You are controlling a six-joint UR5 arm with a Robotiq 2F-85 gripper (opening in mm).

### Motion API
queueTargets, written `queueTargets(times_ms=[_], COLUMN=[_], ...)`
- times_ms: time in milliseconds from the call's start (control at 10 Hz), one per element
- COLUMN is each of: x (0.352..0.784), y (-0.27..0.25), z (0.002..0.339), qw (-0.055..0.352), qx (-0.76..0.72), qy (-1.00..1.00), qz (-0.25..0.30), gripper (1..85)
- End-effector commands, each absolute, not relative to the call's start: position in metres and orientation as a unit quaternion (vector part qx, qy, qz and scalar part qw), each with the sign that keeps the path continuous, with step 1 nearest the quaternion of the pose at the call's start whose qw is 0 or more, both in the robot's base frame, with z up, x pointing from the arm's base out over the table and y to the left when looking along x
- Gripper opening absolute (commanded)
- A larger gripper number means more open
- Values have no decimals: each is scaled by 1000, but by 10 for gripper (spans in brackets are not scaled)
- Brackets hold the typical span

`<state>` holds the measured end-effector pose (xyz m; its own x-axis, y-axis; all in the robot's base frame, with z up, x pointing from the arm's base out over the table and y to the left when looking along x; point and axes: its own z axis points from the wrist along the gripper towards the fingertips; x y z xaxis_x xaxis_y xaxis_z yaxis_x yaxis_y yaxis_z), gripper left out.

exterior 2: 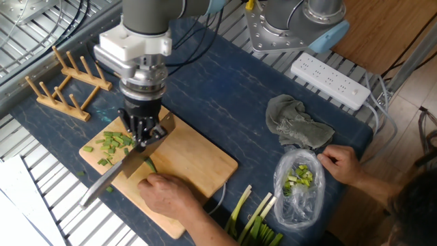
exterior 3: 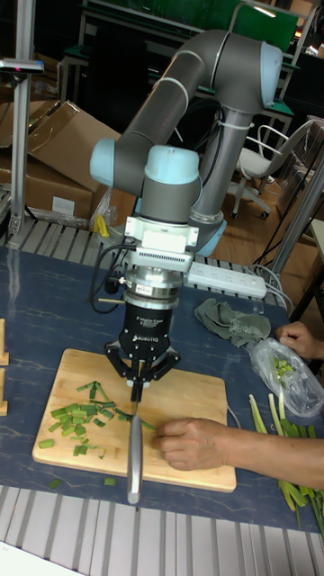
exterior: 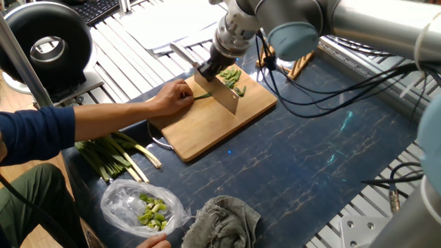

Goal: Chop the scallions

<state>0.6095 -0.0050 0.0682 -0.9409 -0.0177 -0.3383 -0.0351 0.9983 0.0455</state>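
One fixed view looks down from high across the bench (exterior: 331, 158). The other fixed view looks down from the opposite side. The tall fixed view faces the arm low and near. All share the cutting board (exterior: 207, 124).

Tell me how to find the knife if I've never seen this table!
Look at the wooden cutting board on the dark blue table. The robot's gripper hangs over its middle, shut on the knife, whose flat silver blade sits between the chopped scallions and a person's hand. It's the only shiny metal thing on the board.
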Motion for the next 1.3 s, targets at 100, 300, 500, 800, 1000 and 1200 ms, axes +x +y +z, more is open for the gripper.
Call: queueTargets(times_ms=[100,300,500,800,1000,1200], x=[595,593,588,599,601,605], y=[-19,-31,-41,-66,-59,-46], z=[72,72,73,91,103,111], qw=[161,157,148,138,130,122], qx=[-55,-88,-119,-177,-170,-143], qy=[985,984,982,974,977,982], qz=[2,-11,-18,-32,-15,-10], gripper=[13,13,13,13,13,13])
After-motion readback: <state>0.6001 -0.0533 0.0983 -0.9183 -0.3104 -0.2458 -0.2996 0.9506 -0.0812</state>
